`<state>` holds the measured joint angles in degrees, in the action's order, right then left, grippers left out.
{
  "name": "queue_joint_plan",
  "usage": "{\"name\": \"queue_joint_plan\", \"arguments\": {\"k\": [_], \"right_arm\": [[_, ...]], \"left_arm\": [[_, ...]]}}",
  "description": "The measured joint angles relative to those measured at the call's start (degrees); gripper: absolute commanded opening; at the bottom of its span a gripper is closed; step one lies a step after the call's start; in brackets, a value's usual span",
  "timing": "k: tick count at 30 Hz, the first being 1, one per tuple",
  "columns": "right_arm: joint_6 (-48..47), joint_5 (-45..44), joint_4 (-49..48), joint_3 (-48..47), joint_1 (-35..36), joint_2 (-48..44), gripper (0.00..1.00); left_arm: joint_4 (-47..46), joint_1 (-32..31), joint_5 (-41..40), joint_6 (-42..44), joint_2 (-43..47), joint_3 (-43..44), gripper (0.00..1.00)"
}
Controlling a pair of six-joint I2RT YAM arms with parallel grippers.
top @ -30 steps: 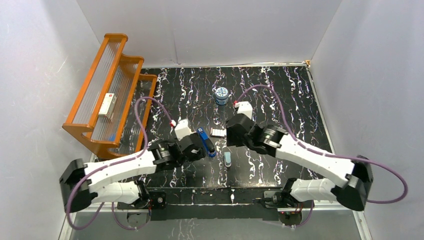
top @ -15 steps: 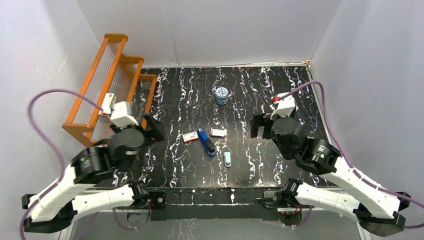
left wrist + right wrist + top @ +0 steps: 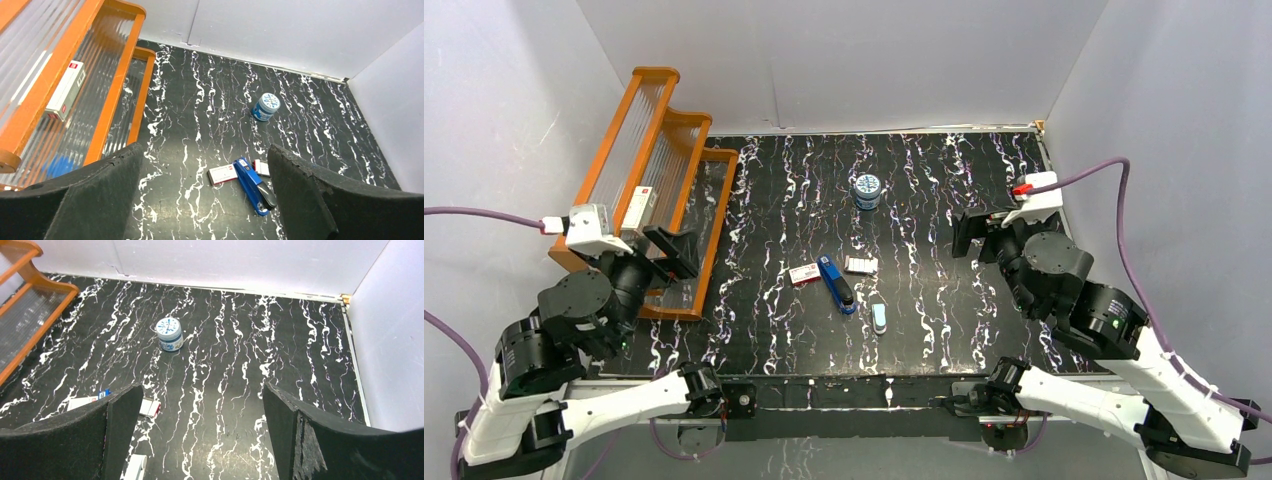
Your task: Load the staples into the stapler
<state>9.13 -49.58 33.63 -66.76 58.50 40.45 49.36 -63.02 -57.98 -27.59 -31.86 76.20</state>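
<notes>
The blue stapler (image 3: 836, 284) with its black end lies closed at the table's middle, and shows in the left wrist view (image 3: 254, 185). A small red-and-white staples box (image 3: 803, 275) lies touching its left side (image 3: 222, 174). A second small red-and-white piece (image 3: 860, 265) lies just right of the stapler, also in the right wrist view (image 3: 150, 407). My left gripper (image 3: 674, 254) is open and empty, raised in front of the rack, far left of the stapler (image 3: 205, 155). My right gripper (image 3: 979, 232) is open and empty, raised to the stapler's right (image 3: 201, 390).
An orange rack (image 3: 694, 120) stands at the left and holds a longer white box with a red mark (image 3: 638, 208). A round blue tin (image 3: 867, 190) stands behind the stapler. A small white and light-blue tool (image 3: 879, 318) lies in front of it. Grey walls enclose the table.
Both arms have pulled up and away from the stapler, the left toward the rack, the right to the right. The stapler and boxes lie where they were.
</notes>
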Motion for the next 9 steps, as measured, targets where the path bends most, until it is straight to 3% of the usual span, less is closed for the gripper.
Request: {"name": "queue_joint_plan", "arguments": {"k": [9], "right_arm": [[-0.6, 0.4, -1.4, -1.1, 0.0, 0.0, 0.99]], "left_arm": [[-0.9, 0.0, -0.2, 2.5, -2.5, 0.9, 0.92]]}}
